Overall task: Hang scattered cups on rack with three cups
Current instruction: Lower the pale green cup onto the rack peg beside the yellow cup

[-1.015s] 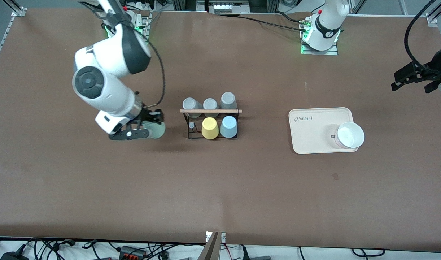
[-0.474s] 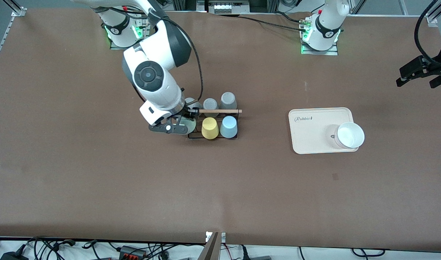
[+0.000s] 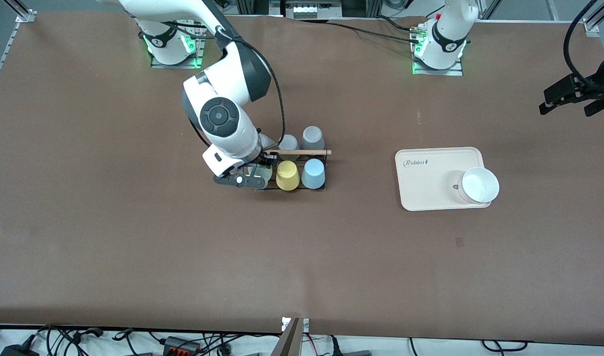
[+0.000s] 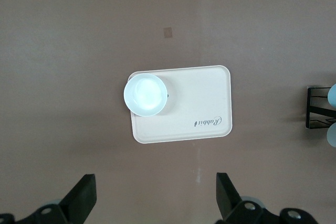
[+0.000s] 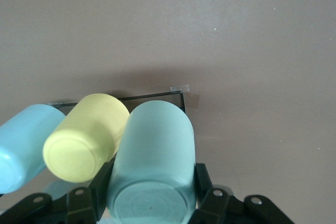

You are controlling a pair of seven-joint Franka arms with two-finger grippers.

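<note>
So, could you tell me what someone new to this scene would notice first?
Most striking is the right gripper, its jaws shut on the mint green cup, over the rack at its end toward the right arm, beside the yellow cup and blue cup already hung there. Next, a white bowl sits on a cream tray toward the left arm's end, where the left gripper waits, jaws open.
</note>
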